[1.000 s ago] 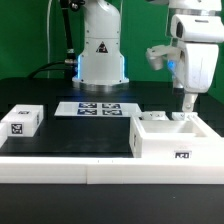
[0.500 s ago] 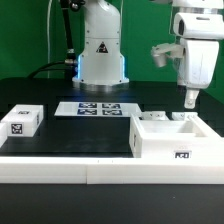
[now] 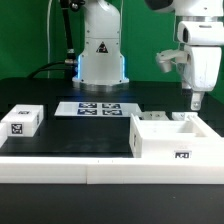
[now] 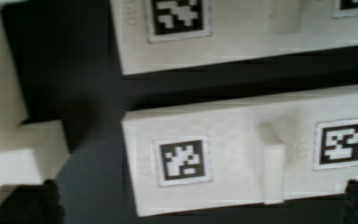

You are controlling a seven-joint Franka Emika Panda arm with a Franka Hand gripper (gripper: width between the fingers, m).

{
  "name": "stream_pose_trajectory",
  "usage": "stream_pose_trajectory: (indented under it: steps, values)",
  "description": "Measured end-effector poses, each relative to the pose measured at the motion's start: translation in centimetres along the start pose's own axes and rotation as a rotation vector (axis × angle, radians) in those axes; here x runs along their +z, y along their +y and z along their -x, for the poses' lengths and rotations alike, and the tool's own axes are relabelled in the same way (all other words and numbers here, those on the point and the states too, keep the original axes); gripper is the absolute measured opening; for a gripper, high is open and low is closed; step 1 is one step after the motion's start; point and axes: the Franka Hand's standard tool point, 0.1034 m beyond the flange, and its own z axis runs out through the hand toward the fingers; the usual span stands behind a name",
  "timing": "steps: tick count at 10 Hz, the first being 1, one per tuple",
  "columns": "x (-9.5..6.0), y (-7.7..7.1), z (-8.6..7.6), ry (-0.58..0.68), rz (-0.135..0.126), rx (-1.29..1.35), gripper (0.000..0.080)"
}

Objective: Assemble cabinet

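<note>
In the exterior view the arm's white wrist hangs high at the exterior view's right, above the far right corner of the cabinet point(image 3: 172, 138). The gripper point(image 3: 197, 102) points straight down. Only one light finger point(image 3: 197, 100) is clearly seen under the white hand, so from this side the gap between the fingers does not show; they stand wide apart and hold nothing. The fingertip is above the cabinet's rim and does not touch it.

The cabinet is the open white box at the exterior view's right, at the front of the black table point(image 3: 70, 135), with a small tag on its front face. Its open side faces up. The marker board point(image 3: 98, 108) lies flat in the middle of the table, in front of the robot base point(image 3: 101, 50). A small white cube point(image 3: 21, 121) with tags sits at the exterior view's left, well apart from the cabinet.

Compared with one second ago, the wrist has moved to the exterior view's right and a little down, so the finger is now lower over the cabinet's corner. The cabinet, the cube and the marker board are in the same places.

In the wrist view the camera looks down on separate white parts behind the cabinet point(image 4: 247, 140) with black-and-white tags on them, separated by dark gaps. The picture is blurred. I cannot tell the fingers with certainty in this view.
</note>
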Motion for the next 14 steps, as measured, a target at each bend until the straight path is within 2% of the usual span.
stream_pose_trajectory:
  steps: [3, 5, 8, 10, 11, 12, 13, 14]
  values:
    - [2.0, -1.6, -0.6, 0.034, 0.000, -0.008, 0.0797]
    - [3.0, -2.1, -0.6, 0.037, -0.017, -0.006, 0.0797]
    - [3.7, -2.4, -0.5, 0.036, -0.031, -0.004, 0.0797]
    - [3.7, -2.4, -0.5, 0.035, -0.031, -0.003, 0.0770]
    - [3.7, -2.4, -0.5, 0.035, -0.032, -0.003, 0.0592]
    - [3.8, -2.5, -0.5, 0.035, -0.034, -0.003, 0.0592]
    - [4.0, -2.6, -0.5, 0.035, -0.037, -0.003, 0.0409]
    - [4.0, -2.6, -0.5, 0.035, -0.038, -0.003, 0.0275]
